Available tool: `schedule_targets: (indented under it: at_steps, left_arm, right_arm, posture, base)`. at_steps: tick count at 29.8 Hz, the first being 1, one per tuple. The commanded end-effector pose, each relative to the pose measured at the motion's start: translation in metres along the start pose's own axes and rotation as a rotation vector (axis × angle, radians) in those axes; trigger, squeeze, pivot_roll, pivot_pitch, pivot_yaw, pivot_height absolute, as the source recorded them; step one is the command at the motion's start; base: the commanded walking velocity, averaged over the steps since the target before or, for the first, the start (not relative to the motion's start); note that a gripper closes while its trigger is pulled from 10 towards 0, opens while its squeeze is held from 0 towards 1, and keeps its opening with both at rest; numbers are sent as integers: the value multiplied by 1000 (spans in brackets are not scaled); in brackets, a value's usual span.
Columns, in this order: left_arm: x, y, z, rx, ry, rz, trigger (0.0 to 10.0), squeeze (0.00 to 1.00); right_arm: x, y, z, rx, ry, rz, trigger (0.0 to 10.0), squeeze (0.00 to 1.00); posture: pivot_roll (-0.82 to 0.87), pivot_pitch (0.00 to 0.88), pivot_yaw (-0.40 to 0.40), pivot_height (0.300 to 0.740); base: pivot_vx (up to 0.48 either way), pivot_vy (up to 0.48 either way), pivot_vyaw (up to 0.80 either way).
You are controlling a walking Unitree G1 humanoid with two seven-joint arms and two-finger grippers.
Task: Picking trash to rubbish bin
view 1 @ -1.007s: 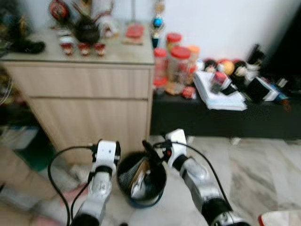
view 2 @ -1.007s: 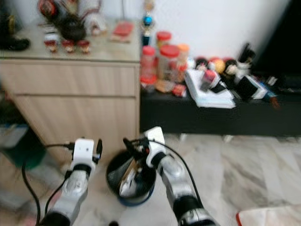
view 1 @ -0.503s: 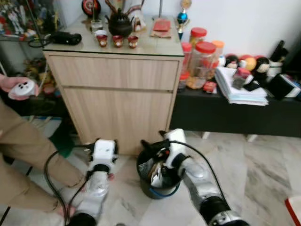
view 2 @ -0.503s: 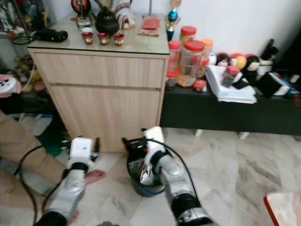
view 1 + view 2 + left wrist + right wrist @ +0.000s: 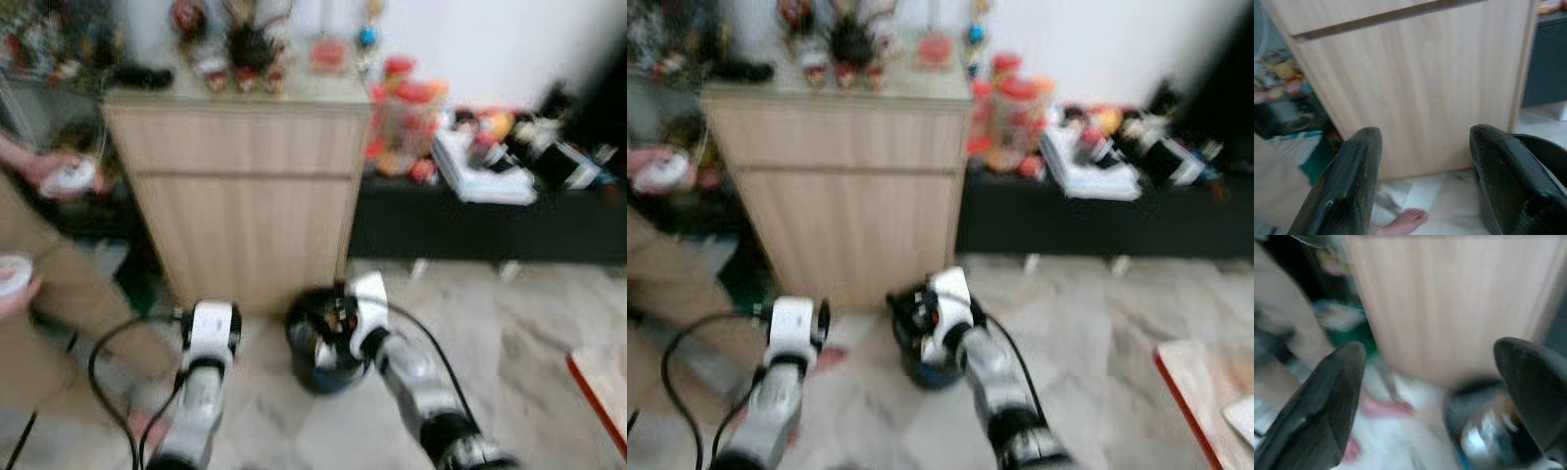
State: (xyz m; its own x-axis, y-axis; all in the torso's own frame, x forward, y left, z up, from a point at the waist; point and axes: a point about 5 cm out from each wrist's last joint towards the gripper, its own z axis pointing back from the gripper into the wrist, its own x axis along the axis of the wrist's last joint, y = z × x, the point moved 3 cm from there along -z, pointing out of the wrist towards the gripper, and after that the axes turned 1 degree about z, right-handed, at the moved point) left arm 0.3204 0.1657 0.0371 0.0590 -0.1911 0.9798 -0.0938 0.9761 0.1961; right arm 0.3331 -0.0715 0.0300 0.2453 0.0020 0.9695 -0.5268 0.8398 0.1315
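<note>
**Release over the bin: both grippers empty**

The right gripper (image 5: 1425,396) has its jaws spread wide with nothing between them; in the right wrist view the rubbish bin (image 5: 1488,431) sits just past the fingers, something shiny inside it. The left gripper (image 5: 1425,181) is likewise released and empty, facing the wooden cabinet (image 5: 1415,83).

In the left eye view the bin (image 5: 318,338) stands on the marble floor (image 5: 529,323) at the foot of the cabinet, at 6 o'clock from its front. The right gripper (image 5: 338,313) hovers at the bin's rim, at 2 o'clock of the opening. The left gripper (image 5: 211,328) is at 9 o'clock of the bin, apart from it.

Judgement: the drop appears complete. To finish well, lift the right gripper straight up before swinging it, so the fingers do not catch the rim or tip the bin.

Count: one bin, one cabinet, two grippers. A person (image 5: 39,284) stands at 9 o'clock, one bare foot (image 5: 1405,221) near the cabinet base
</note>
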Motion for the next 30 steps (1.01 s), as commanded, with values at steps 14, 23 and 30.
schedule_targets:
  at_steps: [14,23,30]
  left_arm:
    - [-60,15,26,5,254,-73,10000,0]
    - [-94,14,49,-16,428,-76,10000,0]
    - [-120,20,73,-21,581,-95,10000,0]
  right_arm:
    - [-87,-59,70,-398,304,-180,10000,0]
    - [-130,-61,111,-503,476,-207,10000,0]
    - [-156,-54,136,-545,593,-232,10000,0]
  posture:
    - [22,68,-52,740]
    - [24,61,-40,740]
    - [25,49,-23,740]
  base:
    - [0,0,-398]
    - [0,0,-787]
    - [0,0,-785]
